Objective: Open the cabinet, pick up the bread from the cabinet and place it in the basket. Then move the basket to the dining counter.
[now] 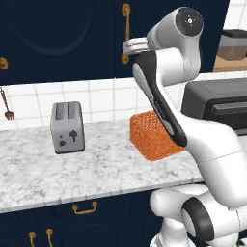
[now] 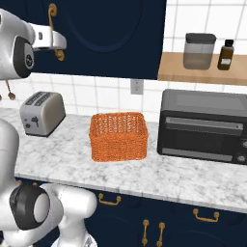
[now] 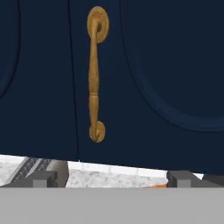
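Observation:
The cabinet (image 1: 62, 34) (image 2: 111, 34) hangs above the worktop with its arched navy door (image 3: 166, 65) shut. Its long brass handle (image 3: 94, 74) (image 1: 126, 29) runs vertically straight ahead of my hand. My gripper (image 3: 112, 178) is open, level with the handle's lower end and a short way off the door, touching nothing. The orange mesh basket (image 1: 154, 137) (image 2: 118, 136) stands upright on the marbled worktop below, with nothing in it. The bread is hidden. The dining counter is out of view.
A grey two-slot toaster (image 1: 67, 127) (image 2: 42, 112) stands left of the basket, and a black toaster oven (image 2: 202, 125) stands right of it. A wooden shelf (image 2: 169, 72) holds a jar (image 2: 198, 50) and a bottle (image 2: 225, 54). Low cupboards with brass pulls (image 2: 110, 200) sit under the worktop.

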### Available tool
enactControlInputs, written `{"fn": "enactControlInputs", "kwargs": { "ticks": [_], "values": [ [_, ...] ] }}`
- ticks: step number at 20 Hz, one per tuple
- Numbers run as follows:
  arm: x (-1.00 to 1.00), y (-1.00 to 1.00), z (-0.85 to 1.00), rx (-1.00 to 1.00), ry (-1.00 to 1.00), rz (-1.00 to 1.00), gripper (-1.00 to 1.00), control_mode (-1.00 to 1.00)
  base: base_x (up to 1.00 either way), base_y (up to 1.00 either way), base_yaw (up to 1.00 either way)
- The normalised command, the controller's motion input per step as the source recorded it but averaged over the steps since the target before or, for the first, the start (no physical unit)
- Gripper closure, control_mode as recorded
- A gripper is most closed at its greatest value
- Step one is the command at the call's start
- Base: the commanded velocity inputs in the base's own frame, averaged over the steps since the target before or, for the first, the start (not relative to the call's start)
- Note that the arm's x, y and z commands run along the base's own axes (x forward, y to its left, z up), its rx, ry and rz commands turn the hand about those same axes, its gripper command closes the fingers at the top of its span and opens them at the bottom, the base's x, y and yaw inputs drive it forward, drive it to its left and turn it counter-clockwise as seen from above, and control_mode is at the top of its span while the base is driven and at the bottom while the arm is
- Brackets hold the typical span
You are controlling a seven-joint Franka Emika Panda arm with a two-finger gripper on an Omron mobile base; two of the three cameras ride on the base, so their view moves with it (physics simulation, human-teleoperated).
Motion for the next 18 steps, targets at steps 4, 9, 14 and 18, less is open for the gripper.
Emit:
{"fn": "enactControlInputs", "kwargs": {
  "ticks": [4,9,14,18],
  "values": [
    [0.53,0.25,0.0,-0.05,0.0,-0.01,-1.0,-1.0,0.0,0.0,0.0],
    [0.54,0.15,0.0,-0.01,0.0,0.0,-1.0,-1.0,0.0,0.0,0.0],
    [0.58,0.04,-0.05,0.0,0.0,0.0,-1.0,-1.0,0.0,0.0,0.0],
    [0.66,0.15,-0.04,0.0,0.0,0.0,-1.0,-1.0,0.0,0.0,0.0]
  ]
}}
